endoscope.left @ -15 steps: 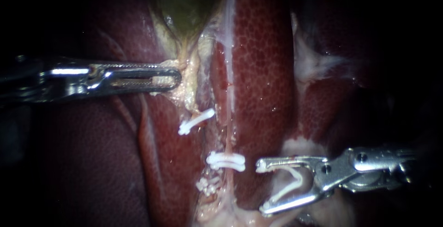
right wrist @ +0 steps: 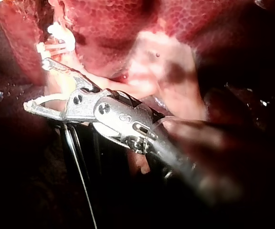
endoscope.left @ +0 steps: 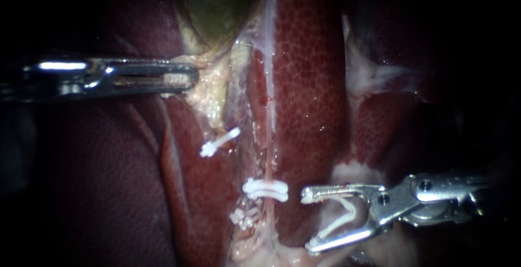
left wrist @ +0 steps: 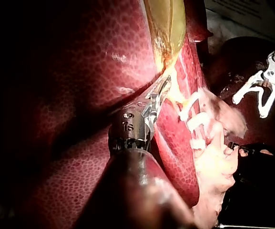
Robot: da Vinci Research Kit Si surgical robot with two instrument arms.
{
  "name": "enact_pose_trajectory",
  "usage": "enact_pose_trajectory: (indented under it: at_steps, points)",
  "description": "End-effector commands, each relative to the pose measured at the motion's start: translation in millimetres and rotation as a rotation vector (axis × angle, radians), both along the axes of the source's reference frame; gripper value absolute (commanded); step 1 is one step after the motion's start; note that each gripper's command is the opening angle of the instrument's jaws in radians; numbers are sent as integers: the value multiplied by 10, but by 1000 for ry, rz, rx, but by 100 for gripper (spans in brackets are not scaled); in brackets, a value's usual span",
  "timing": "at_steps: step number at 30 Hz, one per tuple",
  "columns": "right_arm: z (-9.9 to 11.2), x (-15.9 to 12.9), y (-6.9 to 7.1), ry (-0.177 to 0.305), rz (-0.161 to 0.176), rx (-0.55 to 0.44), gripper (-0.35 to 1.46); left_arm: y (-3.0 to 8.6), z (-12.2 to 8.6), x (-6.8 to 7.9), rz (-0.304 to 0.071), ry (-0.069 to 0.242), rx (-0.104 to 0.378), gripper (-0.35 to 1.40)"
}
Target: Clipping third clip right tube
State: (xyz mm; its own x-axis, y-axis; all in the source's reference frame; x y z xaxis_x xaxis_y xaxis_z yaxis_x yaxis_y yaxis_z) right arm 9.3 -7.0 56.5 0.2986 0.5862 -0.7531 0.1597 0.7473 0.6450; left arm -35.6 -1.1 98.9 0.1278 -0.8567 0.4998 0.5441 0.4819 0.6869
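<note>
Roughly centre in the endoscope view: the right tube [endoscope.left: 267, 161], a pale pink strand running down the cleft between dark lobes of liver [endoscope.left: 309, 71]. The greenish gallbladder [endoscope.left: 217, 6] sits above it.

Left instrument [endoscope.left: 192, 77]: comes in level from the left. Its long slotted jaws lie together, clamped on pale tissue [endoscope.left: 209, 90] just under the gallbladder's lower end. The left wrist view agrees, with the tips buried in that yellowish fold.

Right instrument [endoscope.left: 308, 219]: comes in from the right, low. Its jaws stand wide apart in a V and carry an open clip [endoscope.left: 337, 225], white, seated along both jaws. The mouth faces the tube. The upper jaw tip is just beside the tube and clear of it; the lower tip is near the pale tissue at the bottom. The tube is not between the jaws.

White clips already on the tissue:
- middle clip [endoscope.left: 266, 189], lying crosswise over the right tube, level with the upper jaw tip of the right instrument.
- upper clip [endoscope.left: 220, 142], slanted, left of the tube and below the gripped fold.
- lower clip [endoscope.left: 244, 218], ridged, just left of the tube; cannot tell what it holds.

The right wrist view shows the loaded jaws open, close to the middle clip and not touching it.
</note>
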Motion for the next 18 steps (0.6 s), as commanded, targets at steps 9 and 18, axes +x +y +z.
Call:
enact_pose_trajectory:
  at_steps: [9, 18]
  points:
    - [0, 1, -1, 1, -1, 0, 60, 28, -31, 31, -50, -13, -16, -18]
    - [0, 1, -1, 1, -1, 0, 60, 36, -42, 39, -60, -15, -33, -18]
